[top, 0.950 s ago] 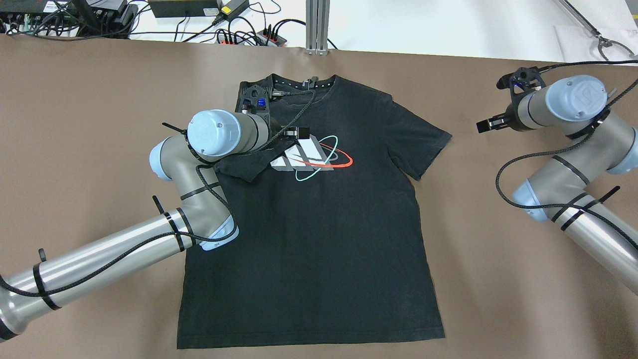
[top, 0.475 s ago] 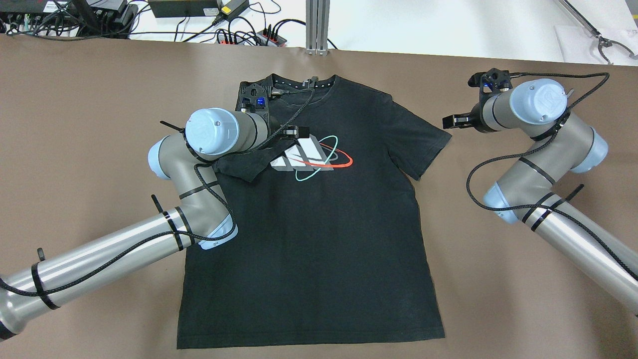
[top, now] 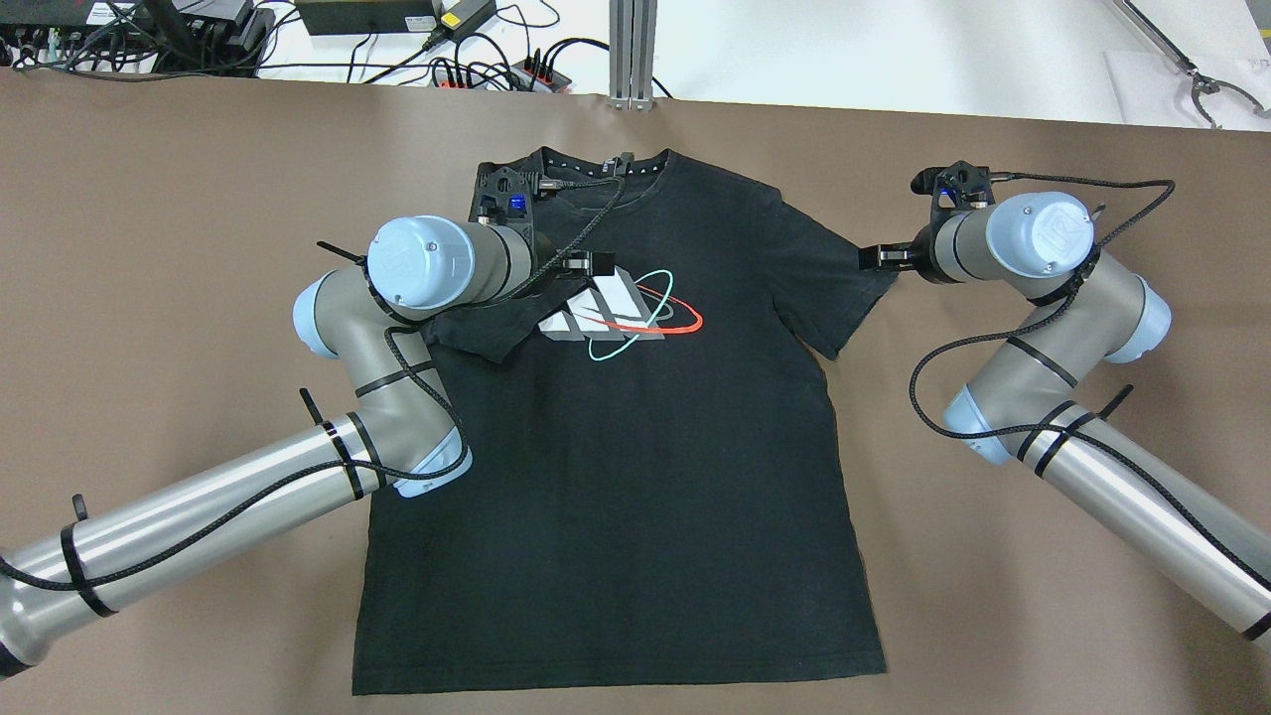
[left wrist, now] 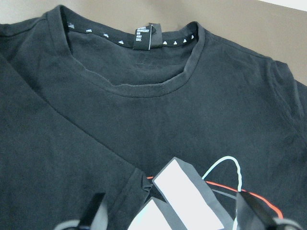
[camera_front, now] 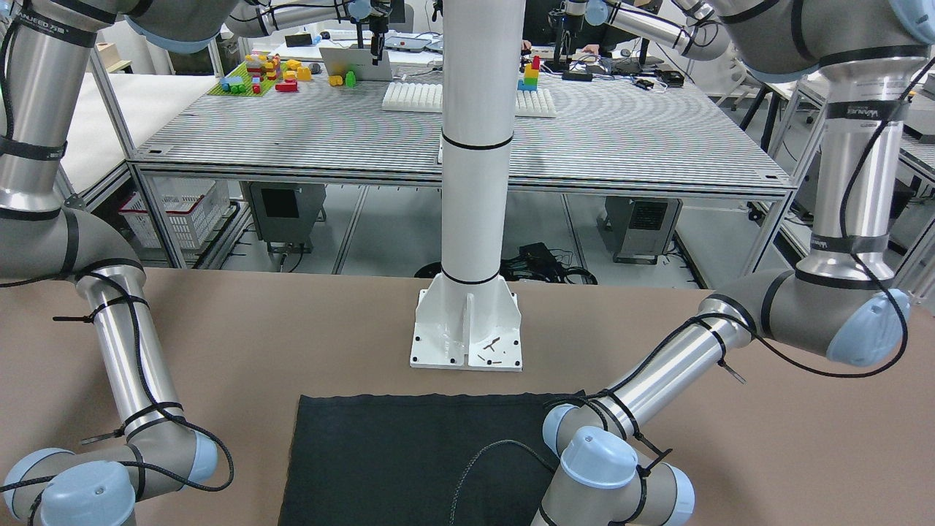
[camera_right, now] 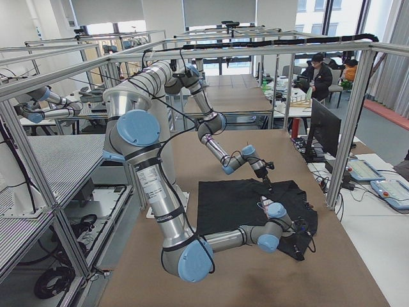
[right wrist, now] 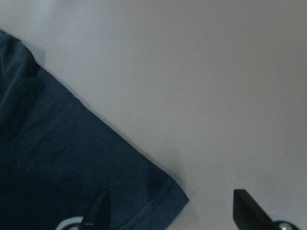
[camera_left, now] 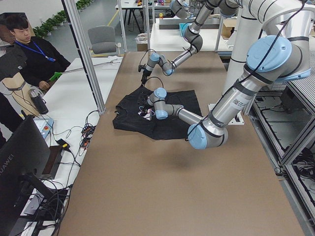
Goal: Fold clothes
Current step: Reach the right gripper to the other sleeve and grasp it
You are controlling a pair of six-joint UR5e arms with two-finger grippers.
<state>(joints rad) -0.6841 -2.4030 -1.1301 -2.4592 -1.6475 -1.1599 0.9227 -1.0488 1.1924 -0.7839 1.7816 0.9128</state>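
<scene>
Black, logo-printed cotton T-shirt (top: 635, 477) lies flat mid brown counter (top: 199, 199). Left end effector (top: 594, 264), fingers spread, hangs over the 10 o'clock sleeve laid inward. Right end effector (top: 879, 258), also spread, is poised at the 2 o'clock sleeve hem, seemingly to fold it.

**A:** How does the left arm (top: 199, 501) sit?

**B:** It reaches in long and low and bends sharply. The left wrist (top: 437, 263) lies level, turned inward toward the other arm.

**A:** And the left pincer (top: 594, 264)?

**B:** Spread wide. Its fingers (left wrist: 97, 213) stand well apart with nothing gripped between them.

**A:** What about the right arm (top: 1132, 492)?

**B:** Much the same, mirrored. The long link rises from the outer edge and folds tightly, and the right wrist (top: 1013, 238) points inward.

**A:** The right pincer (top: 880, 258)?

**B:** Also parted, its fingers (right wrist: 100, 206) holding nothing. The two pincers are well apart, with their tips turned toward each other.
</scene>
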